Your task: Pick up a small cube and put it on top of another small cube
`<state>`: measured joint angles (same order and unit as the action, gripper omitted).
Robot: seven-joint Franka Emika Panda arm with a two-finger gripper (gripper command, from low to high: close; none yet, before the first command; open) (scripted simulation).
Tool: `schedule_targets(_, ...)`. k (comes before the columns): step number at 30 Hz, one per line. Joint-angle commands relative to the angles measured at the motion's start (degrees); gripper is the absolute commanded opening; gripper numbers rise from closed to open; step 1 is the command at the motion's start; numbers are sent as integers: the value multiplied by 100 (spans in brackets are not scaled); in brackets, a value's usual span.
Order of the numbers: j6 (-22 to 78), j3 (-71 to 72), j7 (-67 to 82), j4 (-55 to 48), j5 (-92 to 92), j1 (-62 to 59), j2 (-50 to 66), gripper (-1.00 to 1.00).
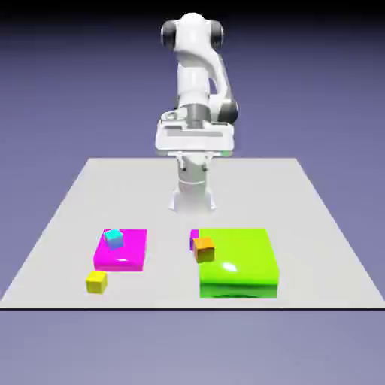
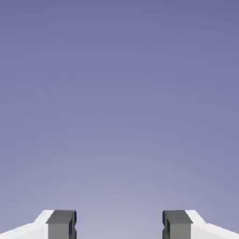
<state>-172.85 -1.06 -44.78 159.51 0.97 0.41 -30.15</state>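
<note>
The small cyan cube (image 1: 113, 238) rests on top of a flat magenta block (image 1: 124, 256) at the exterior view's left. The small yellow cube (image 1: 96, 282) stands on the table just in front of that block, near the front edge. My gripper (image 1: 193, 159) hangs high over the table's far side, well away from both cubes. In the hand view the gripper (image 2: 119, 225) is open, its two grey fingertips (image 2: 61, 224) set wide apart with nothing between them. Only the plain backdrop shows beyond them; no cube appears in the hand view.
A large flat green block (image 1: 241, 265) lies at the exterior view's right of centre. An orange cube (image 1: 204, 249) sits at its left edge, with a small magenta piece (image 1: 194, 236) just behind it. The robot's base (image 1: 192, 197) stands at the table's far middle.
</note>
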Motion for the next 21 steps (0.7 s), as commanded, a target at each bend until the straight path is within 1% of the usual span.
schedule_targets(1, 96, -88, -193, -124, 80, -23, 208, 0)
schedule_targets(21, 2012, -1845, -4043, -2601, 1686, -476, 4361, 0)
